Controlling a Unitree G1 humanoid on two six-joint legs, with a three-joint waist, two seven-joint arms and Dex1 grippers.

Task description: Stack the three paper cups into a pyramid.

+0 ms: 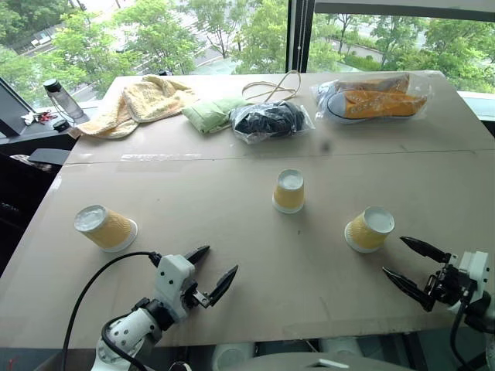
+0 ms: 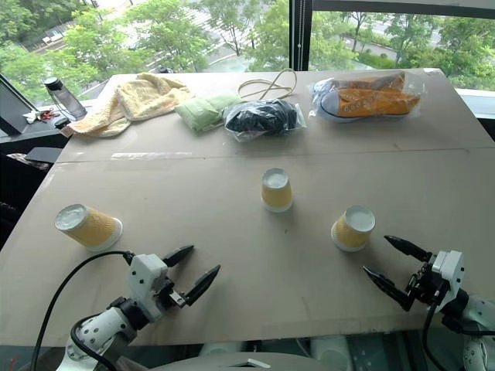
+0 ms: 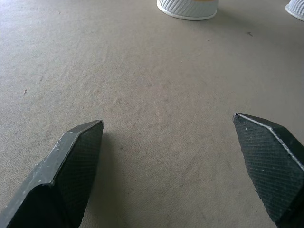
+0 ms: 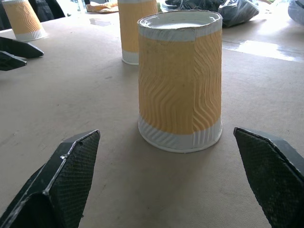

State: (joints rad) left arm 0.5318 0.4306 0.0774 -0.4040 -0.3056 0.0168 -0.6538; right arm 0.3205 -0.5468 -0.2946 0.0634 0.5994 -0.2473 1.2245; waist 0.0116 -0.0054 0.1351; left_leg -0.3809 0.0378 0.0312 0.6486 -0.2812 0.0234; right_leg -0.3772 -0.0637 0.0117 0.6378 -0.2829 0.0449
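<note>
Right wrist view has the right gripper [image 4: 166, 183] released before the nearest cup [image 4: 180, 78], nothing stacked yet, left gripper [image 1: 210, 272] released too, so closing in comes next.

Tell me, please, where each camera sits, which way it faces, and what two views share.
Left and right eye views: on the head, looking forward and down over the table; both arms show, left gripper and right gripper open.
Left wrist view: along its two fingers, low over bare tabletop.
Right wrist view: along its fingers, facing the nearest cup.
Shared: that cup also appears in the eye views.
</note>
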